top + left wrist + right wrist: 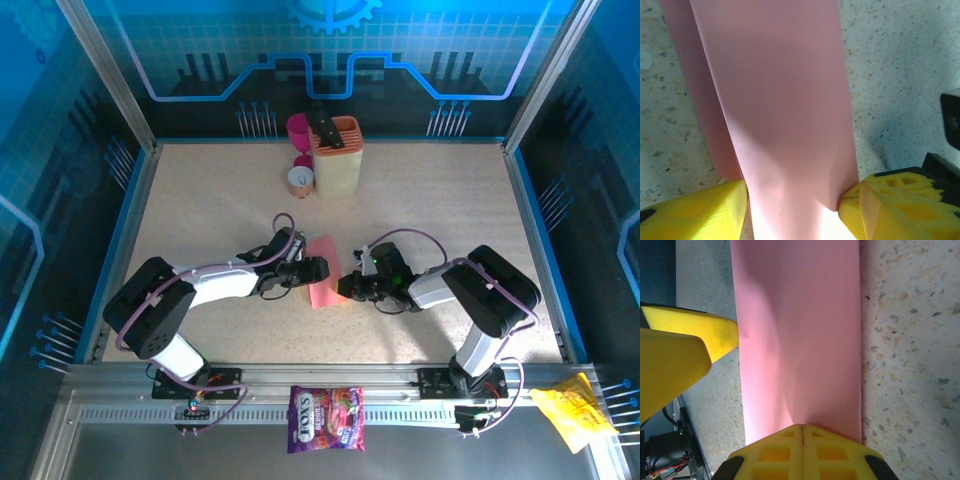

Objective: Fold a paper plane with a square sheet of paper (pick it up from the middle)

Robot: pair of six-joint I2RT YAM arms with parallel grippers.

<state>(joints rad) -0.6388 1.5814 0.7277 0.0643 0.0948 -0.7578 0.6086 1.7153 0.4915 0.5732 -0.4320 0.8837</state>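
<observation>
- Pincers meet mid-table in the top view: the left pincer and right pincer flank the sheet, which lies folded narrow on the table.
- Left wrist: the left pincer is part open, with its fingers on either side of the sheet. One tip touches the sheet's edge, and nothing is gripped.
- Right wrist: the right pincer is closed tight. Its tips meet on the sheet's near end and seem to pinch it. A left finger touches the sheet's side.
- Judgement: this is a mid-fold step, with no wings creased yet. The next move likely calls for one end held firm while the other pincer turns a layer over and presses the crease square.
</observation>
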